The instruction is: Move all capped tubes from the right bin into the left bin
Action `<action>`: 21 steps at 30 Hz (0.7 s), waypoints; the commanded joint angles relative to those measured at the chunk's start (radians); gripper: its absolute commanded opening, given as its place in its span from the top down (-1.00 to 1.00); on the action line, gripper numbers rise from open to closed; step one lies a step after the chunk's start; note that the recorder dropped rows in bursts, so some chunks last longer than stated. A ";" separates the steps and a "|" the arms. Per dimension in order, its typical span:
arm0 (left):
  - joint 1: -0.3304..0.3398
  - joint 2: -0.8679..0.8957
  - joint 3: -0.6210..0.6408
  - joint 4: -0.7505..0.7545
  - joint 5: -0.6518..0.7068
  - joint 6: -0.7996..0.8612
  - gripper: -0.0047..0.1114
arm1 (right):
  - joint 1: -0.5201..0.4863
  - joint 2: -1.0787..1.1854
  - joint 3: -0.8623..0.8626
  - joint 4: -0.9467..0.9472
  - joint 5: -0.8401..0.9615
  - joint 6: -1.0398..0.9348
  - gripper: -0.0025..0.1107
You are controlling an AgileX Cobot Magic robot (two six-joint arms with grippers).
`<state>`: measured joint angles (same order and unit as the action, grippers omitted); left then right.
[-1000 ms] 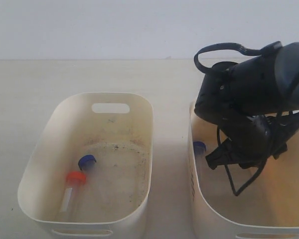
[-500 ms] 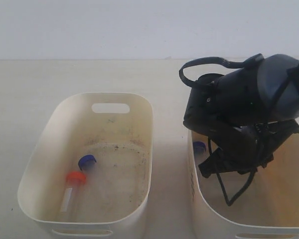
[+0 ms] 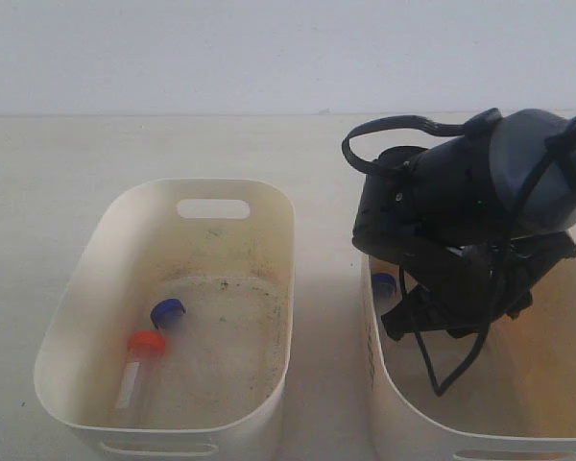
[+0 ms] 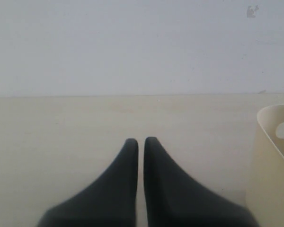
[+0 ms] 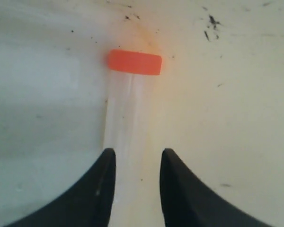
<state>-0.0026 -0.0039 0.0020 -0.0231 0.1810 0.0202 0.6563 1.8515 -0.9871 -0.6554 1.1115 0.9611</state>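
In the right wrist view my right gripper (image 5: 137, 152) is part open above a clear tube with an orange-red cap (image 5: 134, 62), low over the speckled, yellowish floor of the right bin (image 5: 236, 94). The exterior view shows the right arm (image 3: 461, 211) reaching down into the right bin (image 3: 376, 365); a blue-capped tube (image 3: 384, 284) lies against that bin's left wall. The left bin (image 3: 125, 206) holds a blue-capped tube (image 3: 167, 312) and an orange-capped tube (image 3: 146, 343). My left gripper (image 4: 141, 140) is shut and empty over the table, out of the exterior view.
A cream tub's end with a slot handle (image 4: 272, 142) shows at the edge of the left wrist view. A narrow strip of bare table (image 3: 328, 317) separates the two bins. A black cable loop (image 3: 374, 130) arches off the right arm.
The right arm has shifted left inside the right bin, mostly in the first half second. The tubes in the left bin have not moved.
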 commanded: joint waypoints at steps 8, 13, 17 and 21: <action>-0.007 0.004 -0.002 -0.003 -0.007 -0.004 0.85 | 0.002 0.021 -0.002 0.018 0.006 0.020 0.38; -0.007 0.004 -0.002 -0.003 -0.007 -0.004 0.85 | 0.002 0.060 -0.002 0.033 0.026 0.015 0.38; -0.007 0.004 -0.002 -0.003 -0.007 -0.004 0.85 | 0.002 0.067 -0.002 0.019 0.045 0.015 0.38; -0.007 0.004 -0.002 -0.003 -0.007 -0.004 0.85 | 0.002 0.067 -0.002 0.022 0.058 0.015 0.23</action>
<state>-0.0026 -0.0039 0.0020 -0.0231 0.1810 0.0202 0.6576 1.9214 -0.9884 -0.6246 1.1522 0.9783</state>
